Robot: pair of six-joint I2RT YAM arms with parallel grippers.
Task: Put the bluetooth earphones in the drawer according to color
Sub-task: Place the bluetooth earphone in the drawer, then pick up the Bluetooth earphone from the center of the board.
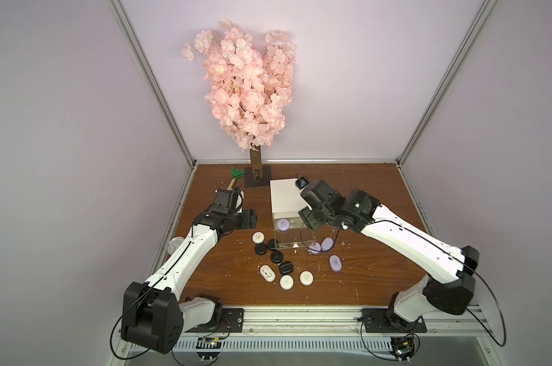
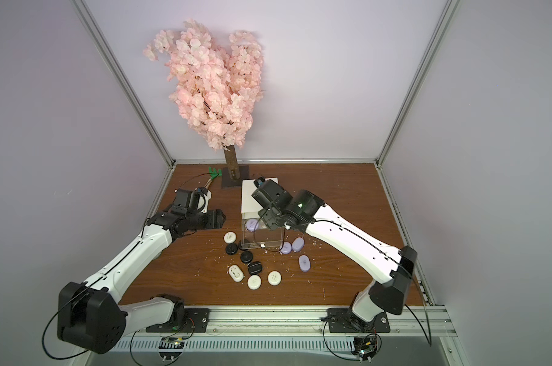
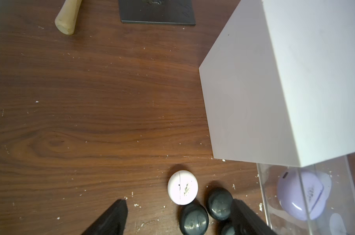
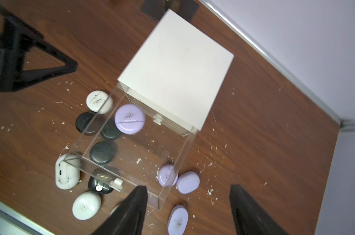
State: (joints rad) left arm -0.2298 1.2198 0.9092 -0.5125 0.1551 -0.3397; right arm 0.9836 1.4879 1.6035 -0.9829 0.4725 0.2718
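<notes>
R end effector (image 4: 187, 189): fingers spread wide, nothing pinched, hanging over the front corner of the pulled-out top drawer (image 4: 182, 156). One lavender case (image 4: 129, 119) sits inside that clear drawer, up close to the white cabinet (image 4: 176, 67). Three more lavender cases (image 1: 326, 244) lie on the surface (image 1: 363, 279) just right of the drawer front. Two look to be touching, the third is nearer the robot. L end effector (image 3: 179, 201): also spread, empty, above a white case (image 3: 182, 187) and black cases (image 3: 194, 220) left of the drawer. Four black total, in a loose chain. Three other white cases (image 1: 286, 281) are grouped nearer the robot. Pink blossom tree (image 1: 249, 85) at the back.
</notes>
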